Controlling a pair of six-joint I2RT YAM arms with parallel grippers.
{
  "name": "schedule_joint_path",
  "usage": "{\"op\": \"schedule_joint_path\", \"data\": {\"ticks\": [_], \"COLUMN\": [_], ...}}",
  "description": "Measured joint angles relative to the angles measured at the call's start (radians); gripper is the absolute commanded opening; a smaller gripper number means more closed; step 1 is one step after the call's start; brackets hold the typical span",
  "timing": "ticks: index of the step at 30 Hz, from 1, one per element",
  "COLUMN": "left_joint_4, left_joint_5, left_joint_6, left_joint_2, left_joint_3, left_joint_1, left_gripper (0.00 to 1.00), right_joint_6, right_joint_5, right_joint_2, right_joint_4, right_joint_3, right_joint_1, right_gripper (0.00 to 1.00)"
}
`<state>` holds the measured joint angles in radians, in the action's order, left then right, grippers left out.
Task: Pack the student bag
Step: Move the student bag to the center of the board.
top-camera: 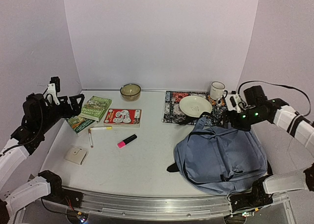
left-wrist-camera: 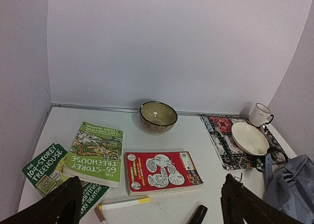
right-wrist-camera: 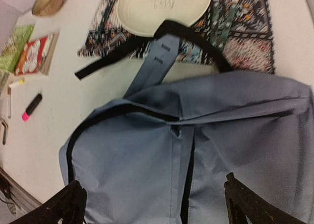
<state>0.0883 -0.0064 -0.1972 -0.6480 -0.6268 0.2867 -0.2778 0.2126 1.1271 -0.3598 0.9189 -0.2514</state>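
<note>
The student bag [top-camera: 221, 157], a blue-grey backpack with black straps, lies flat at the table's right front. It fills the right wrist view [right-wrist-camera: 206, 145], its black zipper line running across the top. My right gripper [top-camera: 229, 120] hangs open over the bag's top end [right-wrist-camera: 157, 209], with nothing between its fingers. My left gripper [top-camera: 74, 105] is open in the air at the far left, above the books [left-wrist-camera: 154, 209]. Two green books [top-camera: 96, 107] [left-wrist-camera: 95, 153] overlap beside a red book [top-camera: 122, 117] [left-wrist-camera: 162, 171].
A yellow-capped marker [top-camera: 100, 128], a thin pen [top-camera: 91, 138], a pink highlighter [top-camera: 127, 141] and a small white pad [top-camera: 76, 155] lie left of centre. At the back stand a bowl [top-camera: 130, 91], a patterned placemat [top-camera: 171, 108] with a plate [top-camera: 195, 106], and a mug [top-camera: 217, 91].
</note>
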Motion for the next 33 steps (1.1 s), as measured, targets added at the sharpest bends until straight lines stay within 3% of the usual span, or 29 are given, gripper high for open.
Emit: {"op": "schedule_joint_path", "data": {"ticks": [5,13,17,24,26,29,33], "left_joint_4": [0.012,0.018,0.018,0.018,0.017,0.018,0.021], "left_joint_5": [0.025,0.088,0.13,0.204,0.233,0.261,0.253], "left_joint_6": [-0.013,-0.02,-0.021,-0.054,-0.078,-0.133,-0.209], "left_joint_2": [-0.03,-0.076,-0.081,-0.143,-0.175,-0.223,-0.279], "left_joint_3": [-0.005,-0.009,-0.009,-0.02,-0.027,-0.032,-0.035], "left_joint_1": [0.0,0.0,0.0,0.0,0.001,0.026,0.155], "left_gripper": [0.99,0.99,0.99,0.99,0.99,0.99,0.99], "right_joint_6": [-0.06,-0.107,-0.118,-0.145,-0.156,-0.188,-0.245], "right_joint_5": [-0.115,-0.234,-0.253,-0.27,-0.278,-0.285,-0.29], "right_joint_2": [0.167,0.284,0.328,0.392,0.393,0.393,0.394], "right_joint_4": [-0.055,-0.085,-0.074,-0.046,-0.043,-0.045,-0.048], "right_joint_3": [0.006,0.003,-0.02,-0.051,-0.051,-0.04,0.011], "right_joint_1": [-0.144,-0.158,-0.166,-0.215,-0.243,-0.291,-0.384], "right_gripper": [0.97,0.81,0.62,0.07,0.0,0.0,0.0]}}
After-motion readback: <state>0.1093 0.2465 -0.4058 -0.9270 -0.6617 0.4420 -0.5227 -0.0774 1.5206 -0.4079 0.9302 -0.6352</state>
